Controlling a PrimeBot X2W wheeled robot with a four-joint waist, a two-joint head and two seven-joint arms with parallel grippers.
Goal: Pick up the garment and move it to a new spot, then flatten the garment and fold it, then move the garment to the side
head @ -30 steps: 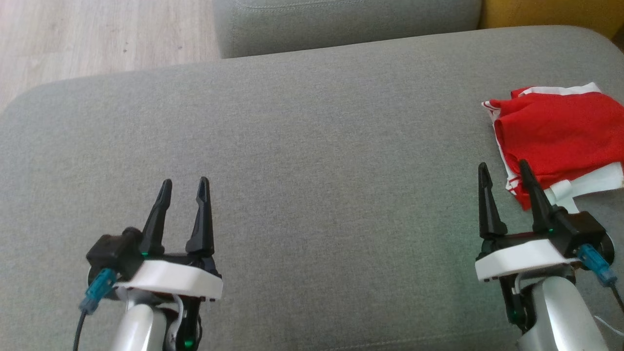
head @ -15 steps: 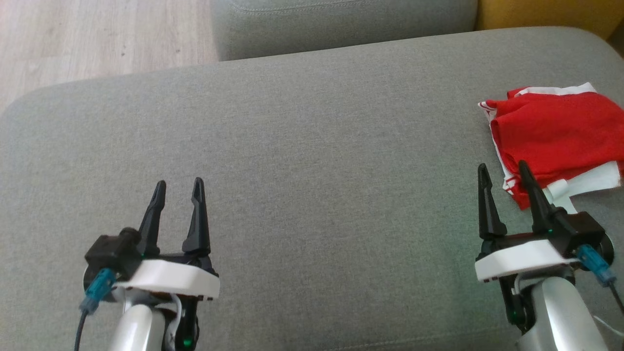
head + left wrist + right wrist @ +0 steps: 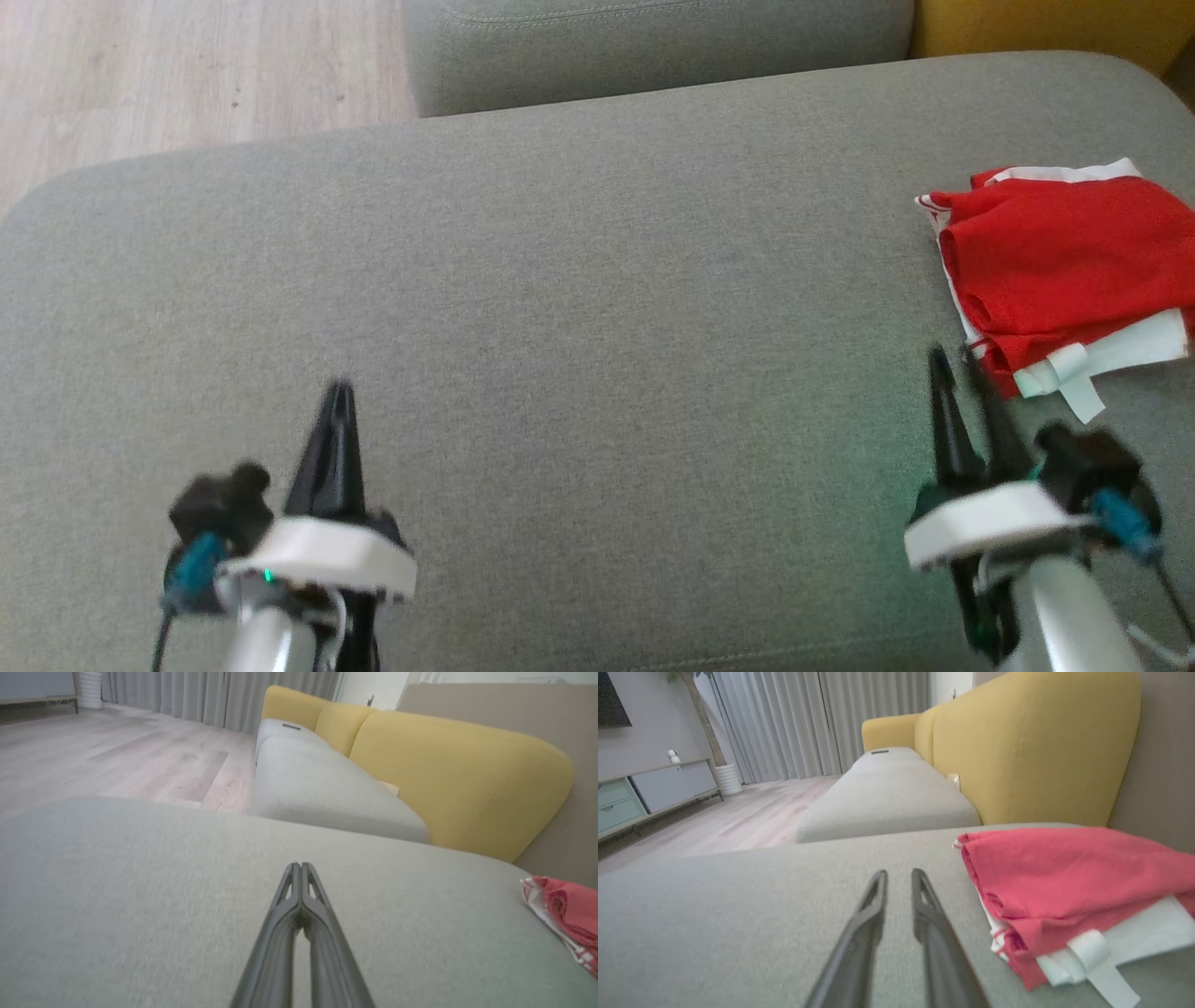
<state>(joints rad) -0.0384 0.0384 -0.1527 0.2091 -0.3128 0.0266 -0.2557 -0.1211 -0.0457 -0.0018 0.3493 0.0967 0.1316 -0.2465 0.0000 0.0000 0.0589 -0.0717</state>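
The folded red-and-white garment [image 3: 1055, 261] lies at the sofa cushion's [image 3: 597, 280] right edge, apparently already set aside. The left gripper [image 3: 338, 387] is clenched empty. The right gripper [image 3: 954, 361], narrowly parted, holds nothing just beside the garment.

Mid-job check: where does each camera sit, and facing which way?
Head view: on the head, facing down at grey cushion; left gripper, right gripper at bottom.
Left wrist view: on left wrist, facing along shut fingers toward yellow sofa back.
Right wrist view: on right wrist, along slightly parted fingers, red garment right.
Shared: all show cushion and garment.
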